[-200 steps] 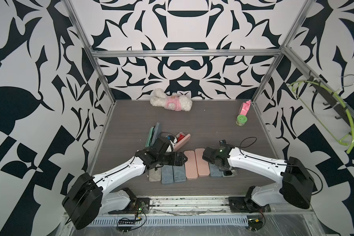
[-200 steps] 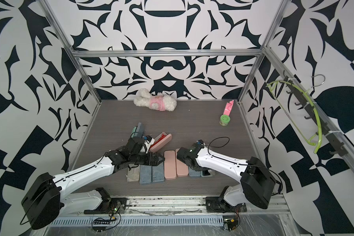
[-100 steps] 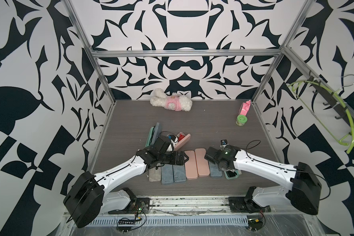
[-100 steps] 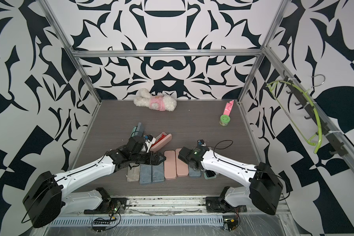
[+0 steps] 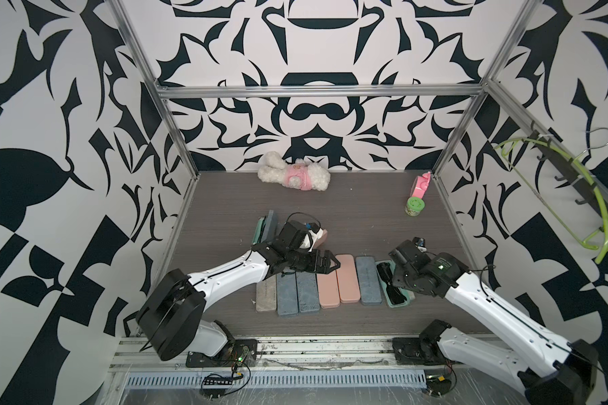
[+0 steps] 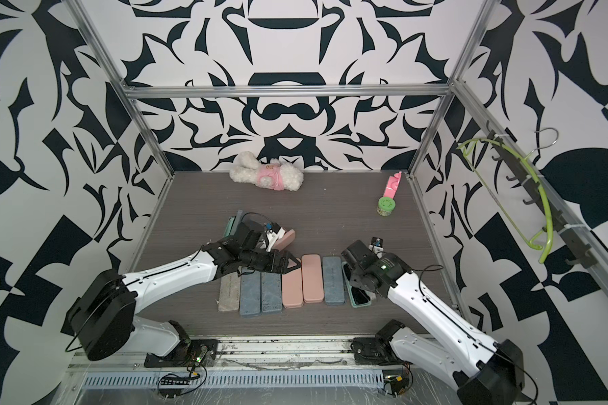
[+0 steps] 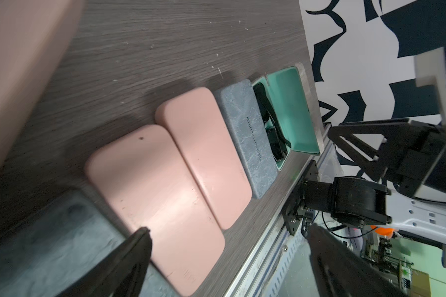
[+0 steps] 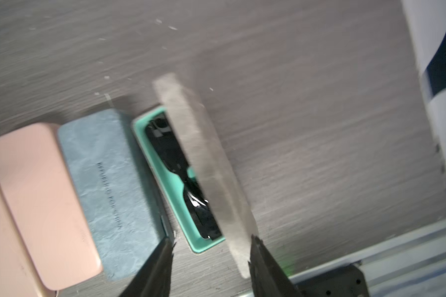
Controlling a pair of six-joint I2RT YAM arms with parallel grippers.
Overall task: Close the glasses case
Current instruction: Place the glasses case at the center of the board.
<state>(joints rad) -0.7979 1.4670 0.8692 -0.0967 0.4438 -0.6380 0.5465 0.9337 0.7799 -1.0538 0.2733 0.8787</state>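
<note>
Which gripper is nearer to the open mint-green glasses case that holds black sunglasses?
Right. The right gripper hangs over the near end of the open mint-green glasses case. The left gripper hovers over the pink closed cases, farther along the row.

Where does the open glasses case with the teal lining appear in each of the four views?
In a top view: open case at the right end of the row of cases, partly under the right arm.
In a top view: same place.
Left wrist: far end of the row.
Right wrist: mid-picture, glasses inside.
Shared landmark: lettered grey-blue case beside it.
</note>
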